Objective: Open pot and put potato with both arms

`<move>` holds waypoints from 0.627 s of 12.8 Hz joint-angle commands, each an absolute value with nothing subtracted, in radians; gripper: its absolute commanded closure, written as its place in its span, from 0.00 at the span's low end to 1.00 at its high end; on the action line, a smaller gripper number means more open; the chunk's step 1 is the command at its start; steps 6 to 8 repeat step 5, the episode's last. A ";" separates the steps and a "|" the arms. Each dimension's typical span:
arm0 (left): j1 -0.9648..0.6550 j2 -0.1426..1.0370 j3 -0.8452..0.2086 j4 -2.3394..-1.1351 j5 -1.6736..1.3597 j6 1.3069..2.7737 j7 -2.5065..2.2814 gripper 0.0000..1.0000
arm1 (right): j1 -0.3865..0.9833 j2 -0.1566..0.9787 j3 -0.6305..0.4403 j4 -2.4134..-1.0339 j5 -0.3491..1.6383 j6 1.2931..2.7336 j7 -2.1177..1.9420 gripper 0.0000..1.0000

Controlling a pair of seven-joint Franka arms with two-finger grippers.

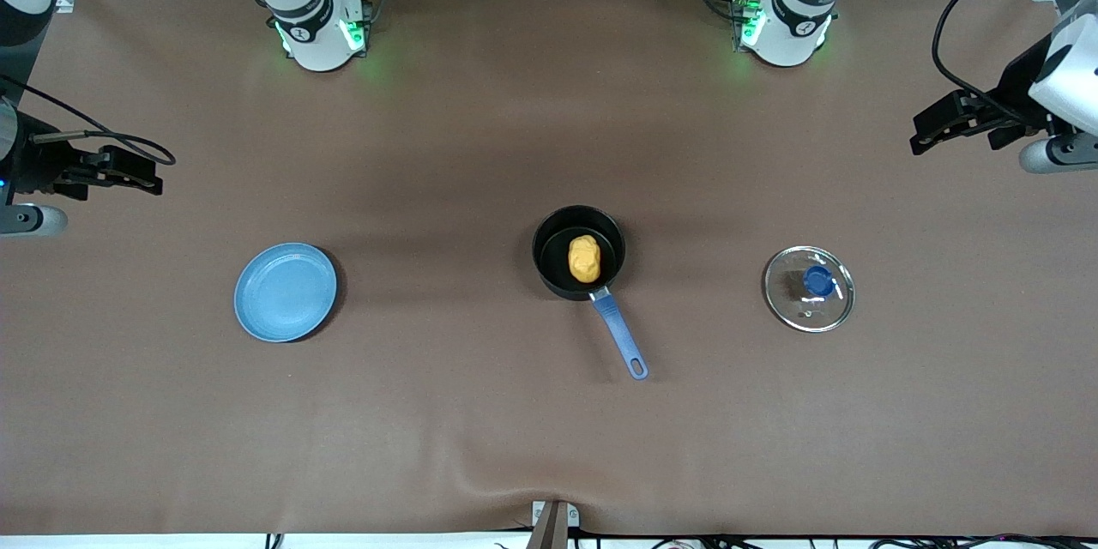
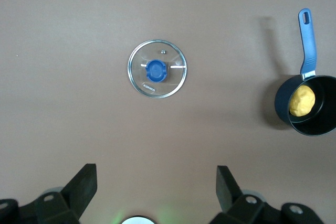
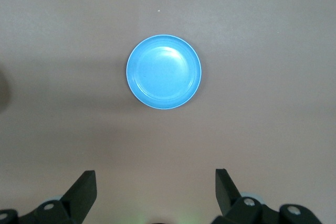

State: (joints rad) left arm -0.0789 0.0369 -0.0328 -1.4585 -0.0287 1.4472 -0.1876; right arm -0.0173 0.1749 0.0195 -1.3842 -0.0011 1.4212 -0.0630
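Note:
The black pot with its long blue handle stands uncovered at the table's middle. The yellow-orange potato lies inside it. The pot's glass lid with a blue knob lies flat on the table toward the left arm's end. My left gripper hangs open and empty, high over that end of the table. Its wrist view shows the lid, the pot and the potato below its open gripper. My right gripper hangs open and empty over the right arm's end.
A flat light-blue plate lies empty toward the right arm's end, and it shows in the right wrist view below the open gripper. The brown cloth lies smooth at the table's near edge.

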 commanded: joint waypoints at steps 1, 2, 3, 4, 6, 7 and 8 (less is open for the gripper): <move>-0.077 0.011 -0.038 -1.483 -0.031 1.445 -0.172 0.00 | -0.035 0.152 0.041 -1.404 -0.023 1.428 -0.066 0.00; -0.078 0.012 -0.038 -1.482 -0.031 1.445 -0.173 0.00 | -0.035 0.152 0.041 -1.404 -0.023 1.428 -0.066 0.00; -0.077 0.012 -0.038 -1.482 -0.031 1.445 -0.172 0.00 | -0.035 0.152 0.041 -1.402 -0.023 1.428 -0.066 0.00; -0.078 0.012 -0.038 -1.482 -0.031 1.445 -0.175 0.00 | -0.035 0.152 0.041 -1.404 -0.021 1.428 -0.066 0.00; -0.078 0.012 -0.037 -1.480 -0.029 1.445 -0.176 0.00 | -0.035 0.152 0.043 -1.404 -0.021 1.428 -0.064 0.00; -0.078 0.012 -0.037 -1.480 -0.029 1.445 -0.176 0.00 | -0.035 0.152 0.043 -1.404 -0.021 1.428 -0.064 0.00; -0.078 0.012 -0.037 -1.480 -0.029 1.445 -0.176 0.00 | -0.035 0.152 0.043 -1.404 -0.021 1.428 -0.064 0.00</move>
